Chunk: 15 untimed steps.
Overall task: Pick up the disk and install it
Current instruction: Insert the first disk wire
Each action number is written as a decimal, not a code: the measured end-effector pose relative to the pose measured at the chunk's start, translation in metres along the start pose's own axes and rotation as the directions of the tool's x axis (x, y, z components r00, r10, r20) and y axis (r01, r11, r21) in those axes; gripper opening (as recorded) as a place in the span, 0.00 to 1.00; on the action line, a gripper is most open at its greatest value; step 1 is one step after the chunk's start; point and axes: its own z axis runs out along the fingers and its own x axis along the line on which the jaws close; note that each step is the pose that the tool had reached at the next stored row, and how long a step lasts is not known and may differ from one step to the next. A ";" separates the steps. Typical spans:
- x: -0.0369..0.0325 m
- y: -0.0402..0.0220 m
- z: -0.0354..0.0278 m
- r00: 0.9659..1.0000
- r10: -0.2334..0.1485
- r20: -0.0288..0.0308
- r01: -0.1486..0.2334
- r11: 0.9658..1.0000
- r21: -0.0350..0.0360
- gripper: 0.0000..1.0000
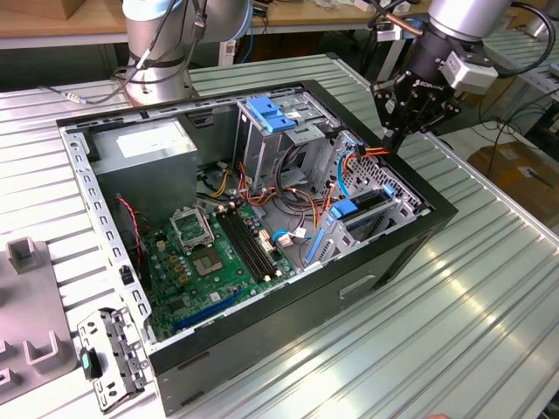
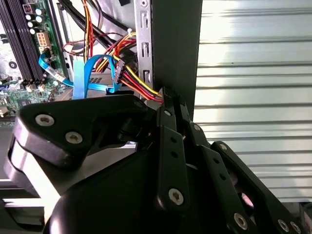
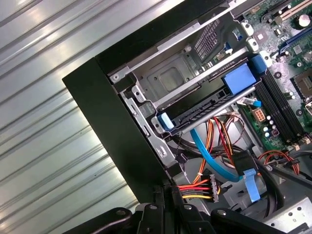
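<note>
Sitting in the case — one disk (image 3: 214,105), one gripper (image 1: 392,140) above.

**Silver arm, black claw**

The arm (image 1: 472,17) has a silver-grey tube body; in the exterior view a second silver joint housing (image 1: 162,44) stands at the far left on the surface, with blue rings at its joints and a thin grey cable running off it. A black wrist section carries a light grey box (image 1: 467,72) on its side, and black cables loop past it. The claw (image 1: 395,140) is matt black, built of flat linked bars. In the second wrist view these bars (image 2: 170,161) are pinned with round silver screws (image 2: 176,196), and a rounded black link (image 2: 73,126) bears two more.
</note>
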 end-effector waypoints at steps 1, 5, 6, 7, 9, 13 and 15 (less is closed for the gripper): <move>-0.0005 0.0003 0.0000 1.000 0.000 0.000 0.000 1.000 0.000 0.17; -0.0029 0.0020 0.0000 1.000 0.000 0.000 0.000 1.000 0.000 0.17; -0.0031 0.0022 0.0000 1.000 0.000 0.000 0.000 1.000 0.000 0.17; -0.0031 0.0022 0.0000 1.000 0.002 0.000 -0.002 1.000 0.000 0.17; -0.0032 0.0022 0.0000 1.000 0.027 0.000 -0.027 1.000 0.000 0.17; -0.0040 0.0027 0.0000 0.999 0.051 0.000 -0.051 0.999 0.000 0.17; -0.0058 0.0038 -0.0001 0.999 0.051 0.000 -0.051 0.999 -0.001 0.17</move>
